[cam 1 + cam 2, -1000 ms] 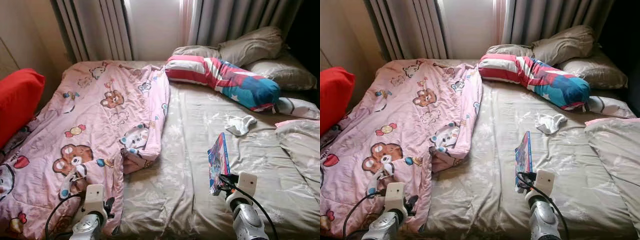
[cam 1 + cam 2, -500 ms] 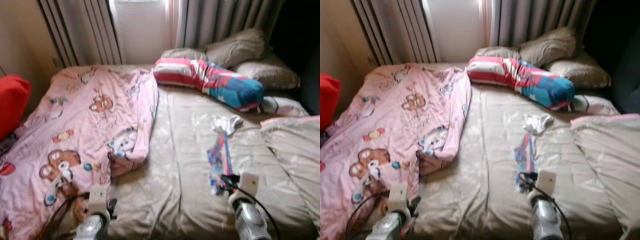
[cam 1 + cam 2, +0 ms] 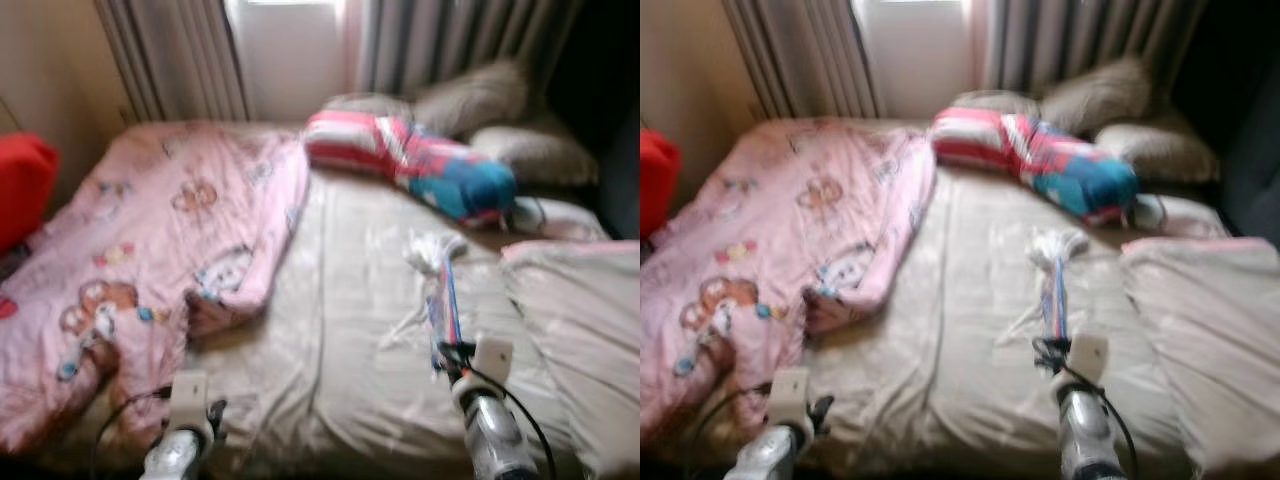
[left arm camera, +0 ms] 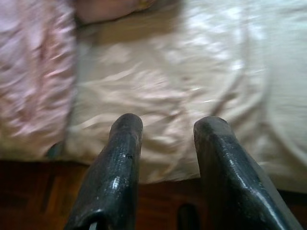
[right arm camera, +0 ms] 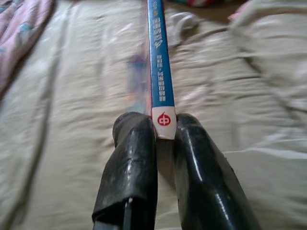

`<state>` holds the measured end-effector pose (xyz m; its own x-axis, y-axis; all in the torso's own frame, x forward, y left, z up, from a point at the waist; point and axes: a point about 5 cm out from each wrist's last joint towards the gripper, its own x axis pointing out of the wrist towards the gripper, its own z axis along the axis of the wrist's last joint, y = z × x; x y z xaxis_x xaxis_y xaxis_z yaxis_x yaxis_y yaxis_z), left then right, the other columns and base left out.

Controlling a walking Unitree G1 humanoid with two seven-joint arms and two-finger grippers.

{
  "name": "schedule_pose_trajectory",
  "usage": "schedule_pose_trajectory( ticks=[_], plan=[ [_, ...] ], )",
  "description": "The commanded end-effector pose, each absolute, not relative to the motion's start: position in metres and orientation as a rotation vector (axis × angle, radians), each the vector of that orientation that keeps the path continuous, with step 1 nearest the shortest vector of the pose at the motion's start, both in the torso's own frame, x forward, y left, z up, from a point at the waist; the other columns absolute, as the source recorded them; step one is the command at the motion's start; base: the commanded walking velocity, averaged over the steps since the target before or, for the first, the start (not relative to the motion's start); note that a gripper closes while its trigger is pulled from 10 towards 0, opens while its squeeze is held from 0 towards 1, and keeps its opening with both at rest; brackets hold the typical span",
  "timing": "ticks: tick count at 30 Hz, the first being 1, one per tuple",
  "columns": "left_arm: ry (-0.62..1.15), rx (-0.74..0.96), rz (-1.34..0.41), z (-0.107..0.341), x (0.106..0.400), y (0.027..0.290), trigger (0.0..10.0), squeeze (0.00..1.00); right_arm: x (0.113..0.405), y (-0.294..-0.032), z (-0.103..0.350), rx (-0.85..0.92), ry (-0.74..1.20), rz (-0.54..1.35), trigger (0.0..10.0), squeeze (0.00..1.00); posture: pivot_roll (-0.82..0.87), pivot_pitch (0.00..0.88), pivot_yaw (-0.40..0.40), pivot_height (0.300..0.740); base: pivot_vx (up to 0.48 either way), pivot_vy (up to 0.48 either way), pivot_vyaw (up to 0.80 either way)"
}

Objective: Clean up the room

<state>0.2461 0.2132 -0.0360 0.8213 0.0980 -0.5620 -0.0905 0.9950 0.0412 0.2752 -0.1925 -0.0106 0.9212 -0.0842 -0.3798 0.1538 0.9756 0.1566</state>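
one book (image 5: 161, 72), several pillows (image 3: 480, 95).

Head views blurred; book (image 5: 161, 72) print unreadable

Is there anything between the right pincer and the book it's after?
Nothing visible. The right pincer is already shut on the book, gripping its spine end, and holds it edge-up above the bed sheet.
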Motion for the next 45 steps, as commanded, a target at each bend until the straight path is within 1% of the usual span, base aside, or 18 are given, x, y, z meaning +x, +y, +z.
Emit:
schedule_pose_trajectory(
  ticks=[1,34,37,45],
  plan=[
    [0.597,0.005,0.092,-0.0368,0.2463,0.2086,10.0,0.00,0.2808,-0.1968,-0.0027,0.182,0.332,-0.135,10.0,0.00,-0.03,0.003,0.010,0.740,0.000,-0.401,0.00],
    [0.585,-0.040,0.093,-0.0369,0.2466,0.2047,10.0,0.00,0.2802,-0.1951,-0.0058,0.186,0.369,-0.135,10.0,0.00,-0.03,0.028,0.000,0.740,0.000,-0.011,0.00],
    [0.586,-0.039,0.094,-0.0371,0.2462,0.2054,10.0,0.00,0.2804,-0.1946,-0.0058,0.187,0.368,-0.133,10.0,0.00,-0.03,0.030,0.000,0.740,0.000,0.000,-0.62],
    [0.581,-0.040,0.094,-0.0363,0.2473,0.2048,10.0,0.00,0.2810,-0.1923,-0.0055,0.187,0.367,-0.116,10.0,0.00,-0.03,0.031,0.001,0.740,0.000,0.000,0.00]
  ],
)
